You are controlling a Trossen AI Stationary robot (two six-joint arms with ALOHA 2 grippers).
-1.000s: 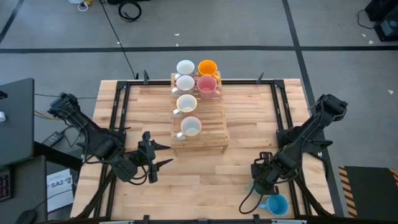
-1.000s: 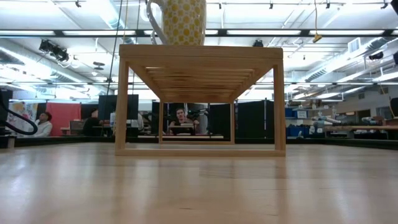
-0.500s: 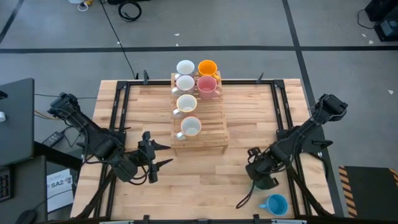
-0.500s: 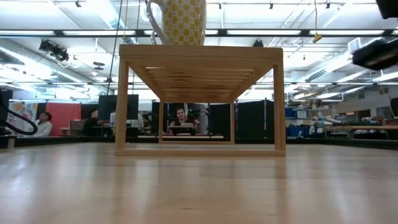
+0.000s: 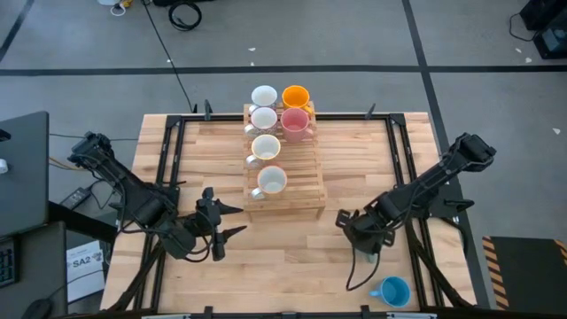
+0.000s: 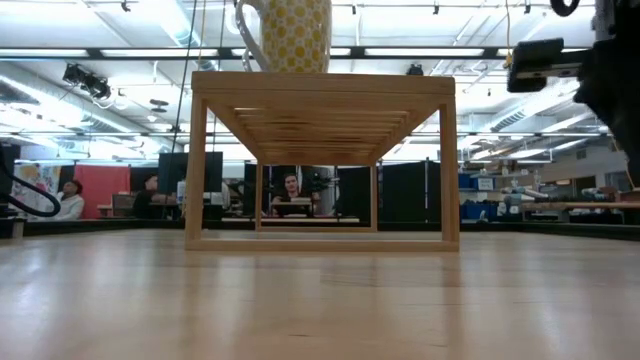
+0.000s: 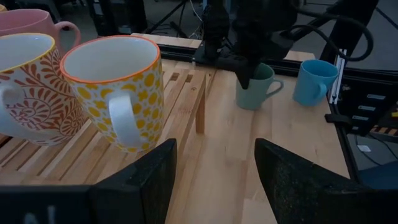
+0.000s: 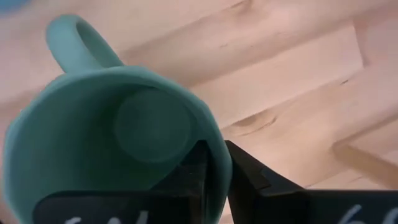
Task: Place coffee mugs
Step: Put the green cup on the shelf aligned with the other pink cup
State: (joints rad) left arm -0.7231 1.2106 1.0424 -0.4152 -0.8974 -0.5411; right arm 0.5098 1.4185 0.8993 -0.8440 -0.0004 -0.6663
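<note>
We swung our right pincer (image 5: 353,232), pinching the green mug (image 7: 254,86) by its rim, off the bench edge toward the rack (image 5: 297,190), left pincer (image 5: 232,221) spread.

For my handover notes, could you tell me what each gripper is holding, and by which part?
The right gripper pinches the green ceramic mug by its rim. The left gripper holds nothing.

Grey floor (image 5: 461,35) with dark tape lines, ceiling strip lights (image 6: 120,52), seated people (image 6: 290,195) behind.
</note>
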